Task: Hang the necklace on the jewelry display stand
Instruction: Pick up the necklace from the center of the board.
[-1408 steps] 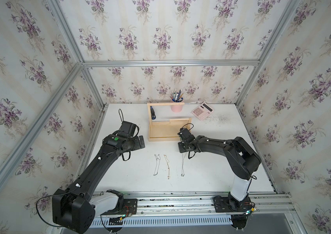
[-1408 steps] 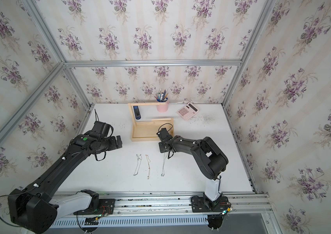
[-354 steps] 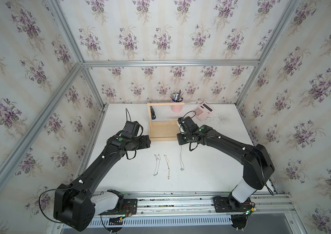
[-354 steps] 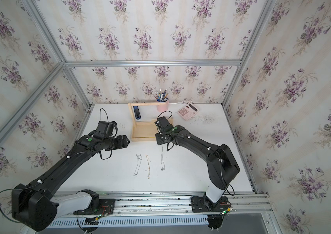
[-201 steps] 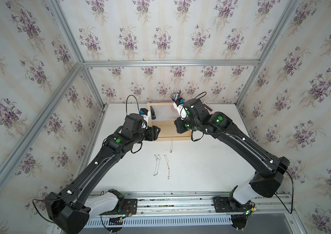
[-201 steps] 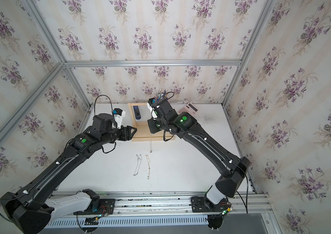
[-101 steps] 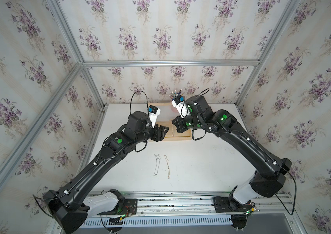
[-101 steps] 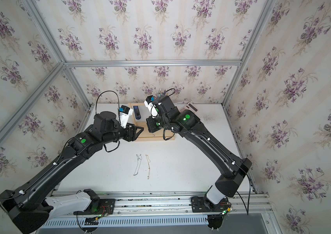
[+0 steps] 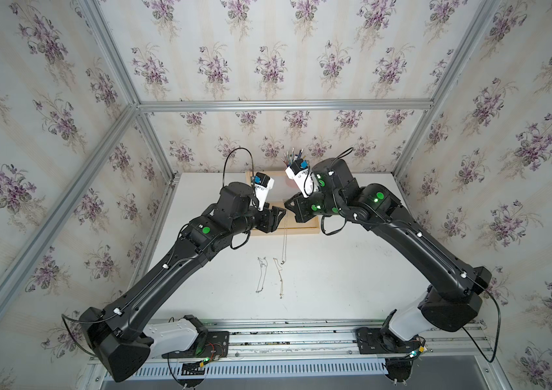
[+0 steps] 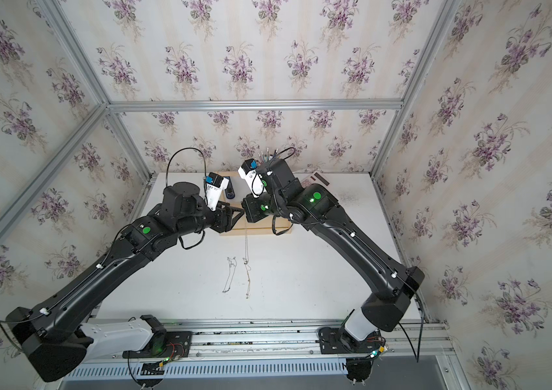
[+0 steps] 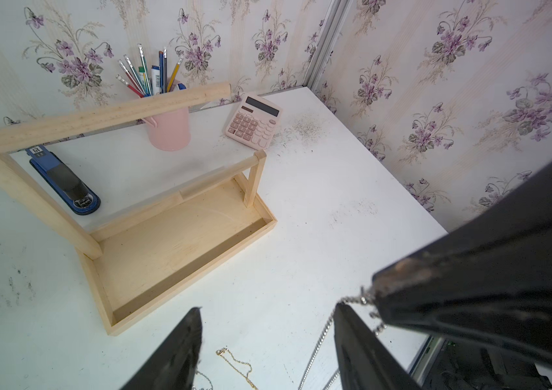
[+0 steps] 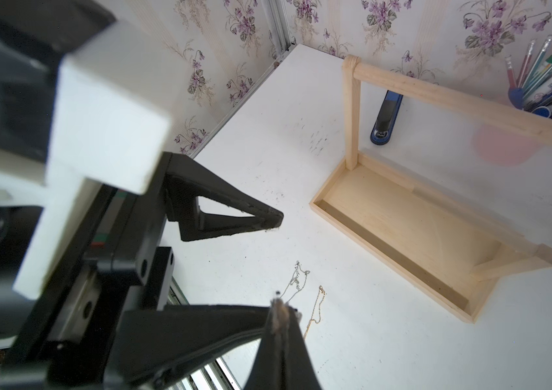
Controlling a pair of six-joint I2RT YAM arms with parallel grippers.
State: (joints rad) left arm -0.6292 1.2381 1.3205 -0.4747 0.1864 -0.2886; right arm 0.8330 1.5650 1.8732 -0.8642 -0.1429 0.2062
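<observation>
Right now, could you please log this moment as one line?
right gripper shut on necklace | left gripper open beside it | jewelry display stand bare

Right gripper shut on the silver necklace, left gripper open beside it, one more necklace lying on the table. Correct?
Not quite: two more lie on the table, a loose silver necklace and a gold necklace, as a top view shows. The right gripper is shut on the hanging necklace, the left gripper open beside it.
</observation>
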